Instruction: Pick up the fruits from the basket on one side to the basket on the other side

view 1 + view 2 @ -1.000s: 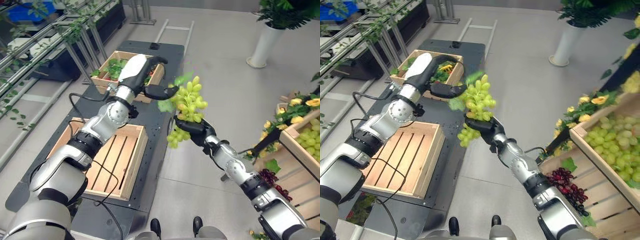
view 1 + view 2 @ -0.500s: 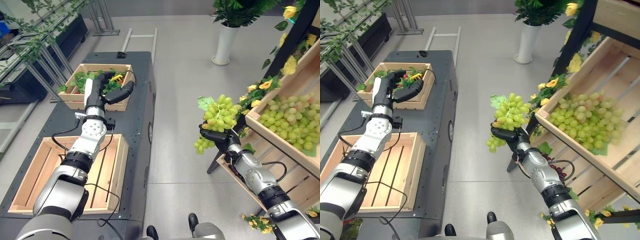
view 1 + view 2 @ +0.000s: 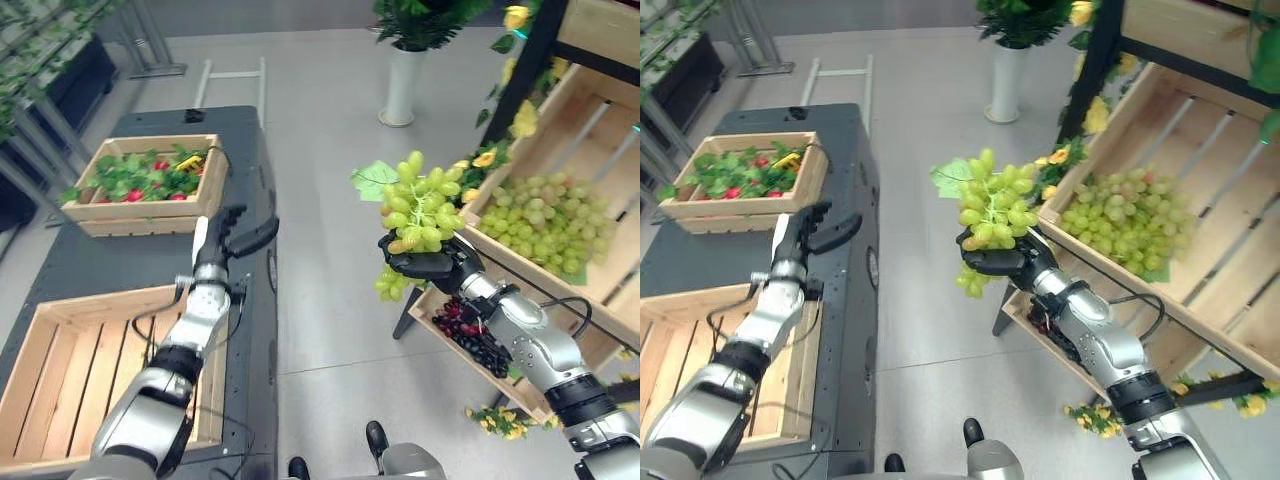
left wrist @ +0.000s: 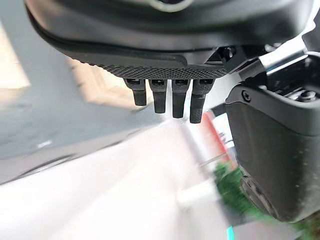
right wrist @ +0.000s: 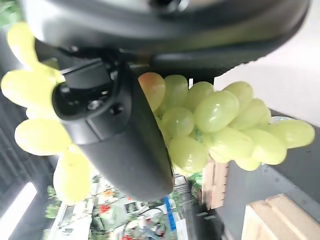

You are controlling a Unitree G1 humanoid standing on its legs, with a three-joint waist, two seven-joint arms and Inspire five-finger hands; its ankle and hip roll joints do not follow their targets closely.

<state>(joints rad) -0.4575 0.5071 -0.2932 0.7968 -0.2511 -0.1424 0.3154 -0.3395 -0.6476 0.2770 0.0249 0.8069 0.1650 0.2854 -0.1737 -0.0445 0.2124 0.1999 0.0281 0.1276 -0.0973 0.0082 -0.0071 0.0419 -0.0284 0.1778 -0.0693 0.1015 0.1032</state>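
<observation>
While right hand [image 3: 432, 266] clamps green grape bunch [image 3: 420, 205] beside shelf crate [image 3: 560, 235], left hand [image 3: 235, 235] hangs open; no legible writing.

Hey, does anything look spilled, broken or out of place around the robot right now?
Nothing stands out. The right hand holds the green grape bunch intact in the air beside the slanted grape crate; the left hand is open over the dark cart.
</observation>
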